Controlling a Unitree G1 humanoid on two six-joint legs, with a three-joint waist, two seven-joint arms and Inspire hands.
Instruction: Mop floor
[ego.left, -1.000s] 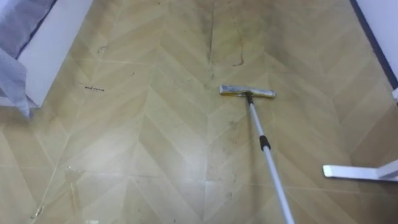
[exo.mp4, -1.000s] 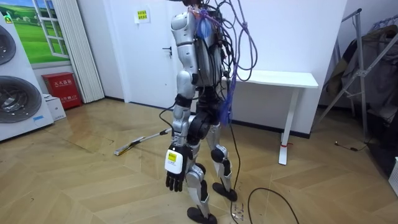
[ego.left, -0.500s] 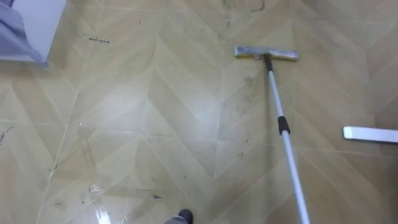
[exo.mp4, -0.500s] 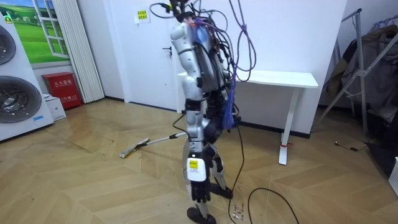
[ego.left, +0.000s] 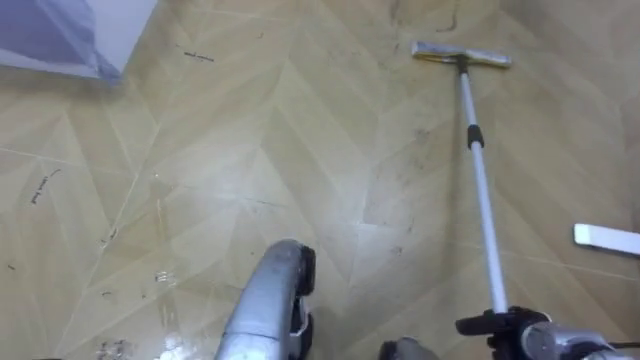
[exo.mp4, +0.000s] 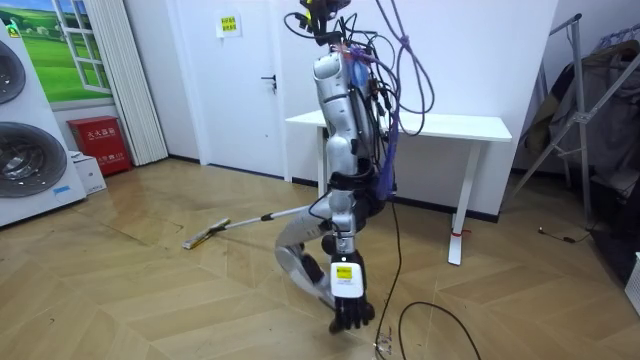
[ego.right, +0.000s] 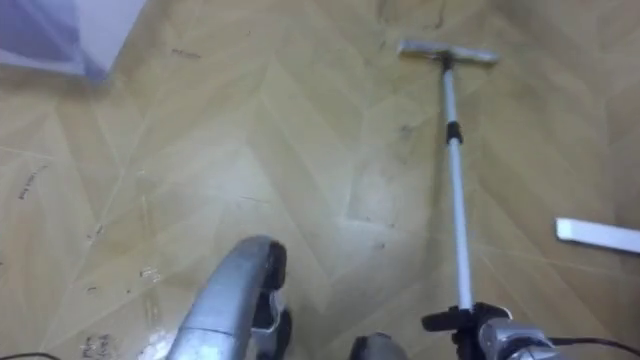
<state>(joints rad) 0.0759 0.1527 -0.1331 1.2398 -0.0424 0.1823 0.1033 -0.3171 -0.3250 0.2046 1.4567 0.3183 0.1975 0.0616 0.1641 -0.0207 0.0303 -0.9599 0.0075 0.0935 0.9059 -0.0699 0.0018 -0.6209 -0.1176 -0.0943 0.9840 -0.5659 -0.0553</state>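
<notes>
Left eye view gives us a broad stretch of herringbone wood floor (ego.left: 250, 150), open across the middle and the left. It is edged at the far left by a white panel with bluish-grey cloth (ego.left: 55, 30) over it. At the right a white table foot (ego.left: 606, 236) lies flat on the boards, just beside the mop's line but apart from it.

In the room view we see the robot standing in front of the white table (exo.mp4: 450, 126), turned toward the room view's left with one knee bent forward. Bare floor lies between it and the washing machines (exo.mp4: 30, 160) and the red box (exo.mp4: 100, 143) against the wall at the room view's left.

The right hand (ego.left: 505, 326) sits at the near right, its dark fingers wrapped round the near end of the mop (ego.left: 479, 185). The left hand (exo.mp4: 351, 305) hangs low beside the bent leg, fingers loose and pointing down, holding nothing.

The mop reaches away from the right hand toward the far right. Its pale metal pole (ego.left: 488, 250) is straight, with a dark collar partway along. The flat, narrow mop head (ego.left: 462, 55) lies crosswise on the boards, greyish and yellow-edged. We make out dark smudges on the floor just past the head, faint scuffs beside the pole, and small shiny wet spots at the near left.
</notes>
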